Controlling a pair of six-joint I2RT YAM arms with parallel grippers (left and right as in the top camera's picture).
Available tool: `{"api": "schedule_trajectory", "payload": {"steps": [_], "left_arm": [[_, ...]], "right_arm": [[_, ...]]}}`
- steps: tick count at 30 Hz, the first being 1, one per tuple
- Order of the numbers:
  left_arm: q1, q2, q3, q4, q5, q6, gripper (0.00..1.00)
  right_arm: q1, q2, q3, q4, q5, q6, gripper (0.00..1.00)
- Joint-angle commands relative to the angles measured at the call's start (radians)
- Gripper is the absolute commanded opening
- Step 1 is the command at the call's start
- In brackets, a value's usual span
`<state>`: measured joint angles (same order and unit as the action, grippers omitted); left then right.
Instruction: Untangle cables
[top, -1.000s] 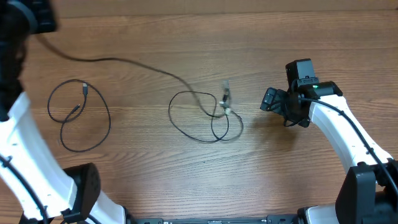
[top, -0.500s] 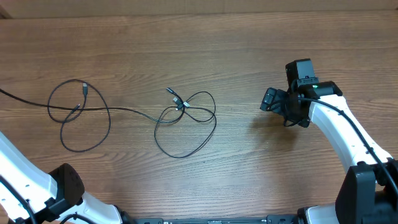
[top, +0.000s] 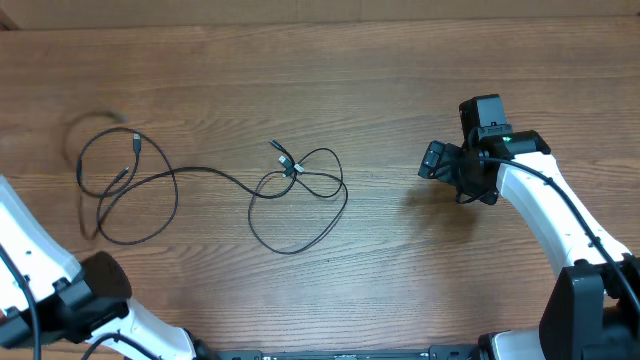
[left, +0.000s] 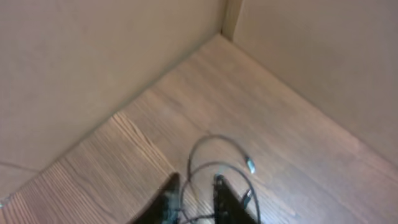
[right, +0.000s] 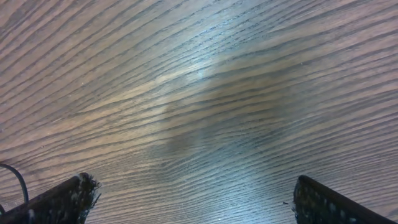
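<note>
Thin black cords (top: 290, 168) lie on the brown wooden table (top: 400, 290) — one loop at left, a knotted loop mid-table, a strand linking them; the right gripper (right: 193, 190) is spread wide over bare wood, well apart from them; the left gripper (left: 196, 198) has narrow-set fingers with nothing between.

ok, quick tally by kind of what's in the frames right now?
Thin black cables: 2 (left coil, long looped cable)
Grippers: 2 (left gripper, right gripper)
Total: 4
</note>
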<state>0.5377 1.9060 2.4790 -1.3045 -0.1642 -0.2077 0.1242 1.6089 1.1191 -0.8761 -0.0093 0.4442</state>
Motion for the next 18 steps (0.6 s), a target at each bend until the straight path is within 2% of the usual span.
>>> {"api": "schedule_trajectory", "payload": {"steps": [1,2,4,7,8,12,18], "left_arm": [[0.005,0.031,-0.009,-0.016,0.095,-0.01,0.4],[0.005,0.037,-0.009,-0.027,0.168,-0.01,0.53],[-0.001,0.05,-0.009,-0.061,0.351,-0.006,0.64],[-0.034,0.079,-0.01,-0.138,0.563,0.057,0.67],[-0.047,0.086,-0.01,-0.158,0.584,0.074,0.68],[-0.132,0.137,-0.01,-0.254,0.56,0.157,0.7],[-0.262,0.222,-0.01,-0.374,0.424,0.156,0.67]], "right_arm": [[-0.002,0.005,0.0,0.003,-0.034,0.0,1.0],[-0.002,0.005,0.0,0.006,-0.074,-0.003,1.0],[-0.002,0.005,0.0,0.014,-0.171,-0.003,1.0],[-0.001,0.005,0.0,0.045,-0.314,-0.003,1.0],[-0.001,0.005,0.0,0.053,-0.338,-0.003,1.0],[0.001,0.005,0.0,0.075,-0.423,-0.002,1.0],[0.017,0.009,-0.001,0.078,-0.489,-0.002,1.0]]}}
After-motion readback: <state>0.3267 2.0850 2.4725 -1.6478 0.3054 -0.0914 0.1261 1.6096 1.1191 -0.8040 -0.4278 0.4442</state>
